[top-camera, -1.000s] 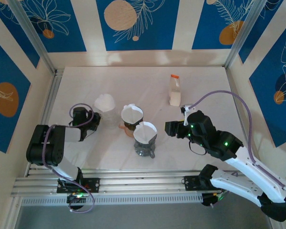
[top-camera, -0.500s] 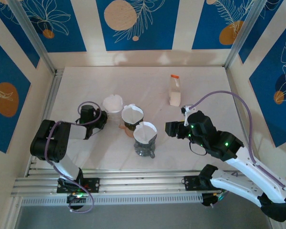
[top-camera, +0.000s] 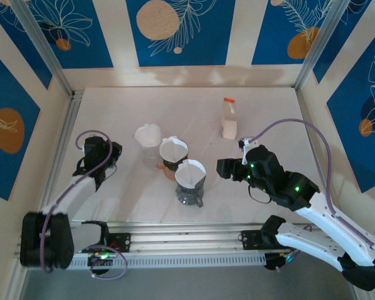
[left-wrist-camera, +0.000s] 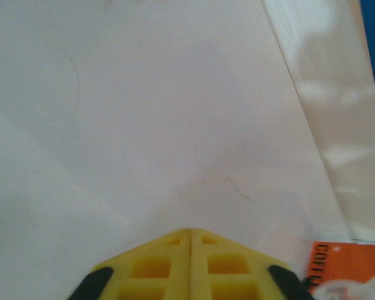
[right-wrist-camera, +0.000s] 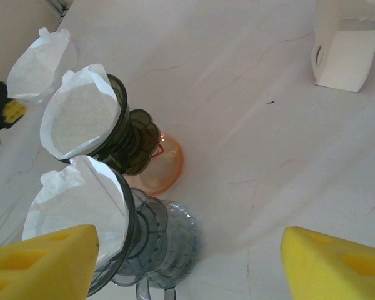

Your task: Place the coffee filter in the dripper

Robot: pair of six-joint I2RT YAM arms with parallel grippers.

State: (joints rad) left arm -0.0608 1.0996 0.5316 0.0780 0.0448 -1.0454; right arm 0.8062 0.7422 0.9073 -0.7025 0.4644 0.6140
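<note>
Three white coffee filters stand in a cluster at mid-table. The leftmost filter [top-camera: 148,134] [right-wrist-camera: 40,61] stands upright in what looks like a clear dripper [top-camera: 150,153]. A second filter [top-camera: 173,149] [right-wrist-camera: 81,112] sits in a dark dripper [right-wrist-camera: 131,140], and a third filter [top-camera: 190,172] [right-wrist-camera: 75,200] sits in a grey clear dripper [top-camera: 190,194] [right-wrist-camera: 165,240]. My left gripper [top-camera: 112,161] [left-wrist-camera: 190,231] is shut and empty, left of the cluster and apart from it. My right gripper [top-camera: 224,169] [right-wrist-camera: 187,262] hangs open to the right of the grey dripper, holding nothing.
A white box with an orange top [top-camera: 229,119] [right-wrist-camera: 344,50] stands behind and to the right of the drippers. An orange saucer [right-wrist-camera: 165,165] lies under the dark dripper. An orange label [left-wrist-camera: 347,262] shows at the left wrist view's lower right. Walls enclose the table.
The left gripper carried the leftmost filter a little to the right, let it go and drew back to the left. The right arm has stayed still.
</note>
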